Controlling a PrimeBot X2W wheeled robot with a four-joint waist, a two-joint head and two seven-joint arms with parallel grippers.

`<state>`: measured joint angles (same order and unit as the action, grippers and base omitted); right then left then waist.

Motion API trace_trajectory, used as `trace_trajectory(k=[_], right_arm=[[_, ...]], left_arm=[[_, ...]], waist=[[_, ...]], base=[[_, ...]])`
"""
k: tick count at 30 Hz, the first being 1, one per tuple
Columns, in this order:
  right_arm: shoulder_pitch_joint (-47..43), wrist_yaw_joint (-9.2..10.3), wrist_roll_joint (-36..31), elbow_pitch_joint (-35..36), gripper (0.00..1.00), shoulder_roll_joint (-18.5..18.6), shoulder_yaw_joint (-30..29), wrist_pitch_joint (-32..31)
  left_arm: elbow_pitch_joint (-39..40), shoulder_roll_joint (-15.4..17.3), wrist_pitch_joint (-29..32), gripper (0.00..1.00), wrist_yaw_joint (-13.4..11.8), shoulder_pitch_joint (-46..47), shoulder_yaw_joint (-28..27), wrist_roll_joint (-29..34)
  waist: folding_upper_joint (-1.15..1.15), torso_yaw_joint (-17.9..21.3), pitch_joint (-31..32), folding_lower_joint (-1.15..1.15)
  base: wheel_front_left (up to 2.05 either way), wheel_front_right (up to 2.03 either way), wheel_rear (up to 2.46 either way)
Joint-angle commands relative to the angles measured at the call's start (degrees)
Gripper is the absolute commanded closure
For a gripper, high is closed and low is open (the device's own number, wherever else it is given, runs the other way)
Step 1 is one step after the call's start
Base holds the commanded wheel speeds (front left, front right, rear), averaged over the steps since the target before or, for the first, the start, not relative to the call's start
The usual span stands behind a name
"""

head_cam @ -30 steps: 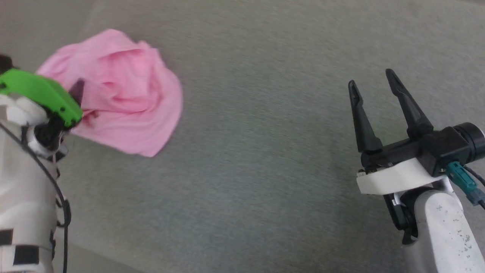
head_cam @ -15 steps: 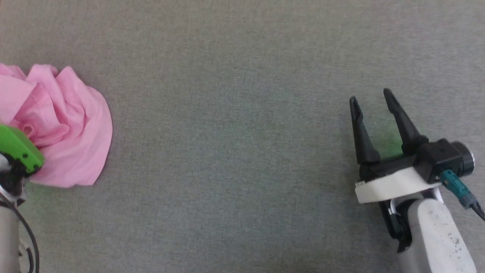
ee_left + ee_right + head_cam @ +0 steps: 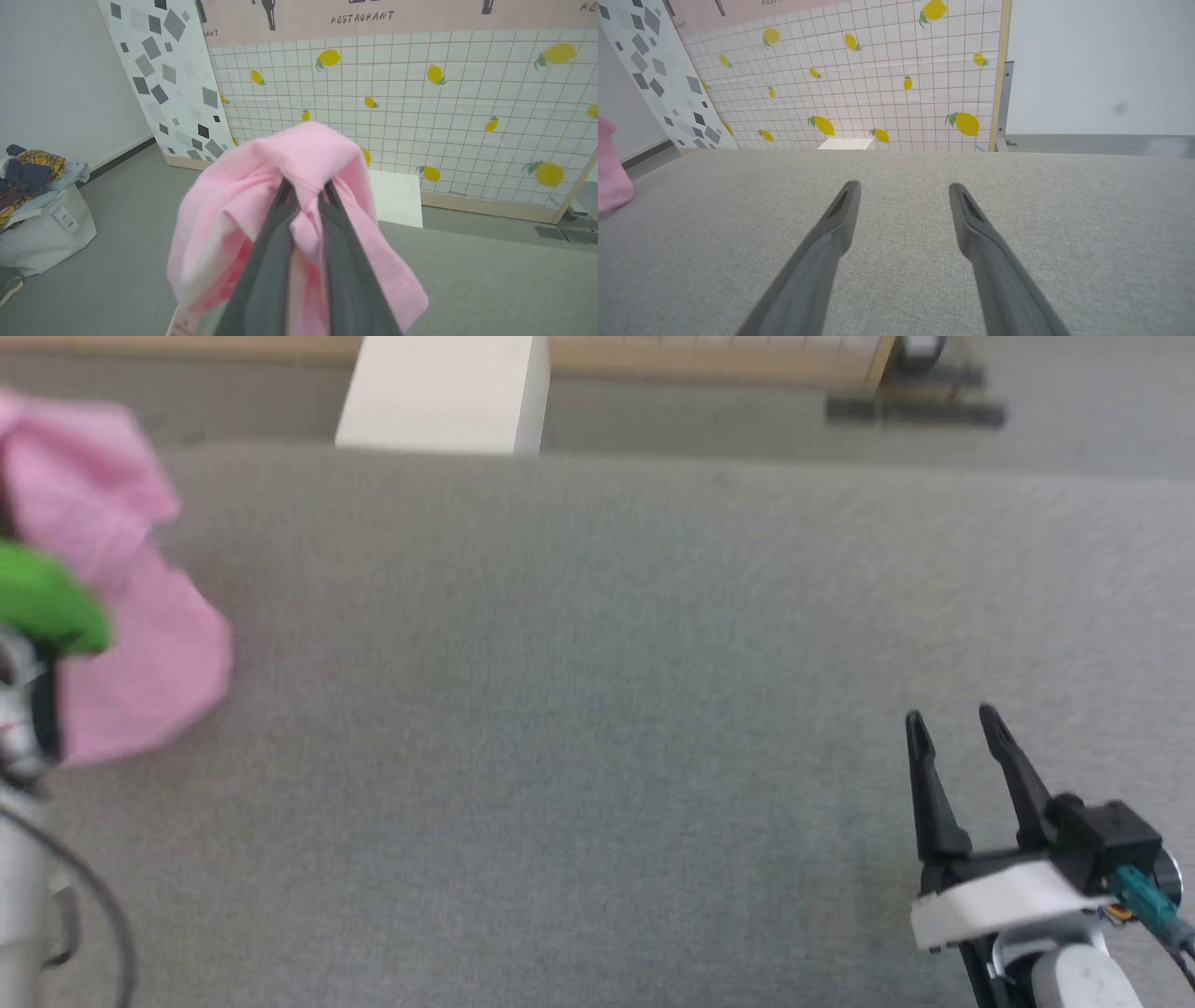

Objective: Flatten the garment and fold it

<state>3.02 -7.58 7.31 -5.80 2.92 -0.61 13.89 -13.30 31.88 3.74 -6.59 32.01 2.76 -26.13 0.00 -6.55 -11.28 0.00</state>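
Pinching a bunch of the light pink, thin, wrinkled cloth garment [image 3: 299, 158], my left gripper [image 3: 306, 186] has its two dark fingers drawn almost together, with a fold caught between the tips and the rest draped over and around them. A second ago those fingers stood wide apart over the crumpled heap; now they have closed and the arm has raised the cloth, so the left wrist view looks out across the room. The head camera has tilted up too, which is why the table's far edge now shows. I judge the pick-up done, with flattening not yet begun: the cloth hangs as a bundle, and I cannot tell whether its lower part touches the surface.

The garment is held up over the left side of the grey fabric-covered table [image 3: 597, 709]. Between it and my right gripper [image 3: 952, 717] lies a broad bare stretch, good room for spreading out. The right gripper is low at the near right, fingers wide apart, holding nothing.

Beyond the far edge stands a white block [image 3: 439, 392] before a lemon-printed tiled panel [image 3: 878, 70]; off the left side a white laundry bag [image 3: 42, 228] sits on the floor. I would carry the cloth inward, away from those edges.
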Motion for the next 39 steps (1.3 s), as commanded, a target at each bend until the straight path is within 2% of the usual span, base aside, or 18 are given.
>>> trace_trajectory(k=[1, 5, 9, 16, 19, 26, 31, 32, 33, 39], right_arm=[[-0.96, 0.09, 0.46, 0.36, 0.0, -0.03, -0.23, 0.14], [-2.08, 0.09, 0.79, 1.15, 0.0, -0.03, -0.15, -0.31], [-2.66, 0.09, 1.26, 2.02, 0.0, -0.03, 0.09, -0.75], [-2.7, 0.09, 1.58, 2.73, 0.0, -0.04, 1.06, -1.42], [-2.78, 0.09, 1.74, 2.65, 0.0, -0.04, 1.59, -1.56], [-3.1, 0.09, 2.15, 2.06, 0.0, -0.04, 2.13, -1.71], [-3.08, 0.09, 2.79, 1.42, 0.0, -0.04, 2.66, -1.82], [-3.06, 0.09, 2.88, 1.29, 0.0, -0.04, 2.67, -1.83], [-3.01, 0.09, 2.97, 1.17, 0.0, -0.04, 2.7, -1.86], [-2.74, 0.09, 2.97, 0.94, 0.0, -0.04, 2.83, -1.9]], left_arm=[[2.19, -2.15, -1.21, 1.0, -0.03, 1.73, 1.5, 1.03], [8.02, -6.33, -3.24, 1.0, -0.61, 3.18, 5.33, 2.52], [11.56, -10.7, -2.74, 1.0, -0.72, 2.88, 9.67, 2.74], [9.17, -17.92, 0.02, 1.0, 0.07, -0.49, 17.61, 1.42], [4.24, -19.96, 3.75, 1.0, 0.96, -2.9, 21.57, 0.74], [-8.91, -23.68, 18.63, 1.0, 4.38, -9.07, 30.94, -2.3], [-12.31, -24.91, 26.38, 1.0, 7.14, -11.88, 34.44, -5.18], [-12.29, -24.97, 26.99, 0.57, 7.27, -12.3, 34.66, -5.53], [-12.15, -25.01, 27.17, 0.0, 7.21, -12.66, 34.5, -5.97], [-7.28, -23.89, 20.1, 0.0, 5.64, -14.71, 30.81, -6.97]], waist=[[0.0, 4.43, 8.52, 0.0], [0.0, 8.16, 10.05, 0.0], [0.0, 11.69, 10.65, 0.0], [0.0, 16.7, 9.67, 0.0], [0.0, 18.1, 9.3, 0.0], [0.0, 18.92, 8.84, 0.0], [0.0, 17.79, 8.62, 0.0], [0.0, 17.36, 8.58, 0.0], [0.0, 17.04, 8.58, 0.0], [0.0, 14.3, 8.53, 0.0]], base=[[0.0, 0.0, 0.0], [0.0, 0.0, 0.0], [0.0, 0.0, 0.0], [0.0, 0.0, 0.0], [0.0, 0.0, 0.0], [0.0, 0.0, 0.0], [0.0, 0.0, 0.0], [0.0, 0.0, 0.0], [0.0, 0.0, 0.0], [0.0, 0.0, 0.0]])
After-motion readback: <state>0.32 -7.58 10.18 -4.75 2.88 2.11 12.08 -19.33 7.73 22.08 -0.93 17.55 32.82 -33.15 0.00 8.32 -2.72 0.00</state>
